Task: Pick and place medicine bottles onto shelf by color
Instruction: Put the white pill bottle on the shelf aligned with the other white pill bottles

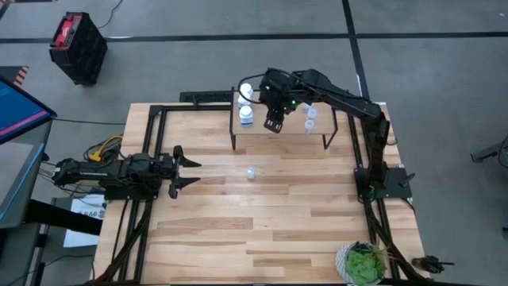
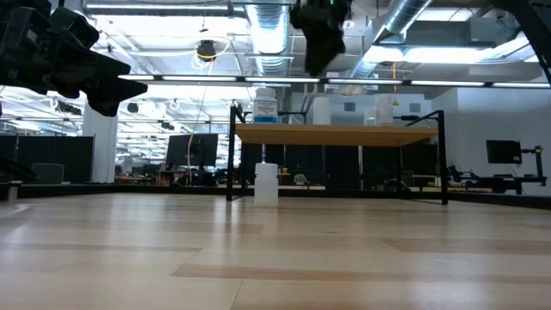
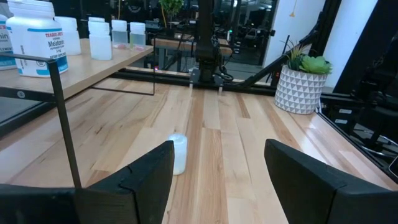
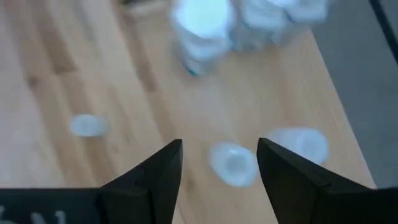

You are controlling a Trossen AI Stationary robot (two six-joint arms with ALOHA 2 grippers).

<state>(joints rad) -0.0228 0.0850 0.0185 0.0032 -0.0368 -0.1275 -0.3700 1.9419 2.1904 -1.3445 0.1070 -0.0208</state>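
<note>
Right gripper (image 1: 275, 121) above shelf (image 1: 278, 137), fingers partly open, empty. Left gripper (image 1: 179, 168) partly open, idle at table's left. One small bottle (image 1: 252, 172) stands on table (image 1: 278, 230) before shelf; the rest are shelved. Probably light, smooth, tippy plastic: grip mid-body, gently.

I see even overhead light, glaring ceiling tubes (image 2: 344, 79) in the low view; my right wrist view blurs.

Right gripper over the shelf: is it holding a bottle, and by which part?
Nothing is held. The right gripper hangs open and empty above the shelf. The left gripper is open too, short of the lone bottle on the table.
</note>
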